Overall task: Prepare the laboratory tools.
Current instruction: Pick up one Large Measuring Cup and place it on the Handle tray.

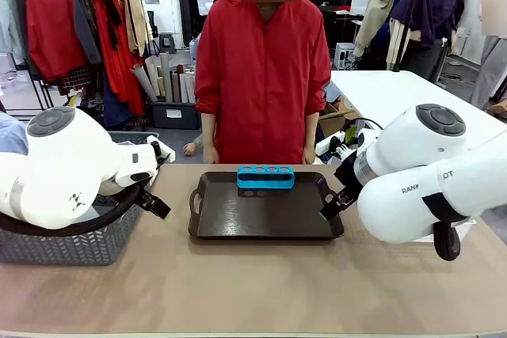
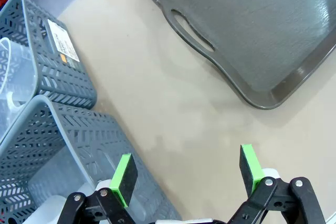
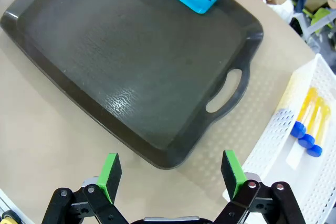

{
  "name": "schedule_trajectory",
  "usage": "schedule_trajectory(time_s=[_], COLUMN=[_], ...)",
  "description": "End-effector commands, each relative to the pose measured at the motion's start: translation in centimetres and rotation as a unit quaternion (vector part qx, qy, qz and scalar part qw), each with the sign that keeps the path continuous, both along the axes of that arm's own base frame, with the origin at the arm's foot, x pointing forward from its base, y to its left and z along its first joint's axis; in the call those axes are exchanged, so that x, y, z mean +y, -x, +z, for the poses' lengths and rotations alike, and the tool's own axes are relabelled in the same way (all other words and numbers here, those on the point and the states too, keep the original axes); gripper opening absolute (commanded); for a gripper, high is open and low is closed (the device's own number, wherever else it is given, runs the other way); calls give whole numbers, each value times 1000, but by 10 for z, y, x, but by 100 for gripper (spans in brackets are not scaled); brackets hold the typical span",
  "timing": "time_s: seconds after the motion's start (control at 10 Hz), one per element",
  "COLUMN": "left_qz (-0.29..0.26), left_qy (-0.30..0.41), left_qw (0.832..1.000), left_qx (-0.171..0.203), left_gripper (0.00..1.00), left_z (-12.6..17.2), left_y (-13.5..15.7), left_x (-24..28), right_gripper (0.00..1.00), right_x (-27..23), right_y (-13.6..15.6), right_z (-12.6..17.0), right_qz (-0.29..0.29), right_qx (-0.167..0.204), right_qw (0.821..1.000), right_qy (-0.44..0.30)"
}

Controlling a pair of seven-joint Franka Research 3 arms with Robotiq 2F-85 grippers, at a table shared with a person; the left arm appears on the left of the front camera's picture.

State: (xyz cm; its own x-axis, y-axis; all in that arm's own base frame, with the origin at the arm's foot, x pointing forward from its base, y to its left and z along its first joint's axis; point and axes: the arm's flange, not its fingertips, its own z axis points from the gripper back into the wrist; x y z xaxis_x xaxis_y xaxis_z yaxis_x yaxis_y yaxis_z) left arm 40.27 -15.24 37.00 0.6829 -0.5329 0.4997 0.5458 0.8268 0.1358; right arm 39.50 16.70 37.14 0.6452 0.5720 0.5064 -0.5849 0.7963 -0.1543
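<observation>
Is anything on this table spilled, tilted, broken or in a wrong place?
Nothing stands out. The blue rack stands level at the far edge of the dark tray, its holes empty. The capped test tubes lie in the white basket, and no liquid shows on the table.

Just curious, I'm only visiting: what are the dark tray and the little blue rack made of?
The tray looks like dark brown plastic: moulded handles, fine grained surface, dull glints. The blue rack is probably smooth, glossy moulded plastic, going by its rounded edges.
</observation>
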Motion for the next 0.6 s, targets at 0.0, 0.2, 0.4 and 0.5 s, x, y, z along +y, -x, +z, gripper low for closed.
schedule_trajectory(time_s=[0.0,0.2,0.4,0.5], left_qz=[0,0,0,0], left_qy=[0,0,0,0], left_qw=[1000,1000,1000,1000], left_qx=[0,0,0,0], left_gripper=[100,100,100,100], left_z=[0,0,0,0], left_y=[0,0,0,0], left_x=[0,0,0,0], right_gripper=[100,100,100,100], right_x=[0,0,0,0], right_y=[0,0,0,0], right_z=[0,0,0,0], right_qz=[0,0,0,0], right_qx=[0,0,0,0], right_qw=[1000,1000,1000,1000], right_qy=[0,0,0,0])
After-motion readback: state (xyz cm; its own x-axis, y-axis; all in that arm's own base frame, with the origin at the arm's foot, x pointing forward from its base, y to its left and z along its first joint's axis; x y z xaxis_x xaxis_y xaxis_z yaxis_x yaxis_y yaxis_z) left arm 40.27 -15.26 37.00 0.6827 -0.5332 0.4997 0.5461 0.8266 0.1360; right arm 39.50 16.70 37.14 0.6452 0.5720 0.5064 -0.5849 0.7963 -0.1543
